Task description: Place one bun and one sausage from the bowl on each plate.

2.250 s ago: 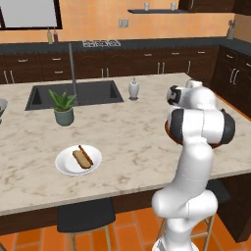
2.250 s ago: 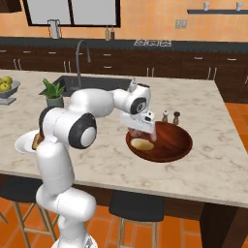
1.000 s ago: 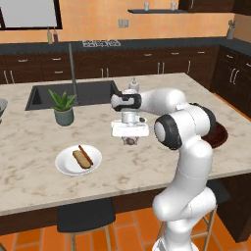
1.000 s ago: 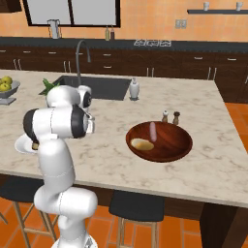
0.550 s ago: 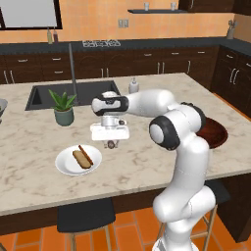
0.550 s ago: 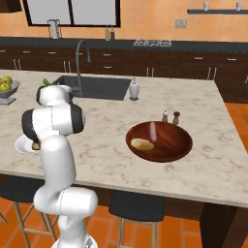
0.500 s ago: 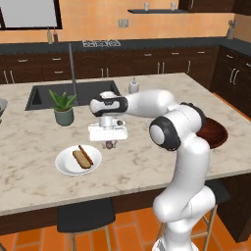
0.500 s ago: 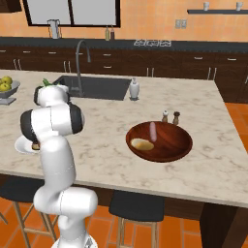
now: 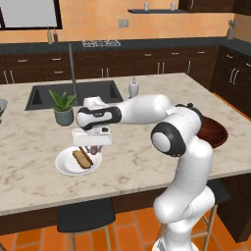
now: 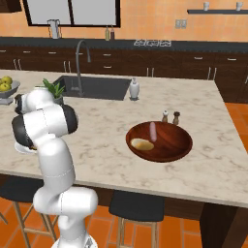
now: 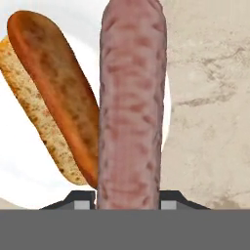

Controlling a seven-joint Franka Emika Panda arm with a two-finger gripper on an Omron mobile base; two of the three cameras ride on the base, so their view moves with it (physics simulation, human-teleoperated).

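Pinkish sausage (image 11: pixel 131 97) sat pinched between the two fingertips of the gripper (image 9: pixel 91 147), running lengthwise up the middle of the hand view; we saw the dark fingertips (image 11: pixel 81 199) pressed in on either side of its lower end. Below it lay the white plate (image 9: pixel 63 165) on the marble counter (image 9: pixel 29 147), and on that plate a bun (image 11: pixel 53 93), brown crust on top, pale crumb along its edge. In the hand view the held sausage overlapped the bun's right side, but we could not tell whether they touched. From the left base view we saw the arm stretched out to the left across the counter, with the gripper pointing down just above the plate's far edge and a bit of the sausage showing under it. A potted plant (image 9: pixel 63 105) stood just behind the gripper, beside the dark sink (image 9: pixel 44 94), and a small white bottle (image 9: pixel 133 88) stood at the sink's right corner. From the right base view we saw the wooden bowl (image 10: pixel 179 145) well apart from the plate, over on the right part of the counter, holding one more bun (image 10: pixel 142 144) at its left and another sausage (image 10: pixel 153 130) near its back. Two small shakers (image 10: pixel 170 117) stood just behind the bowl. A grey bowl of yellow fruit (image 10: pixel 7 85) stood at the far left edge.
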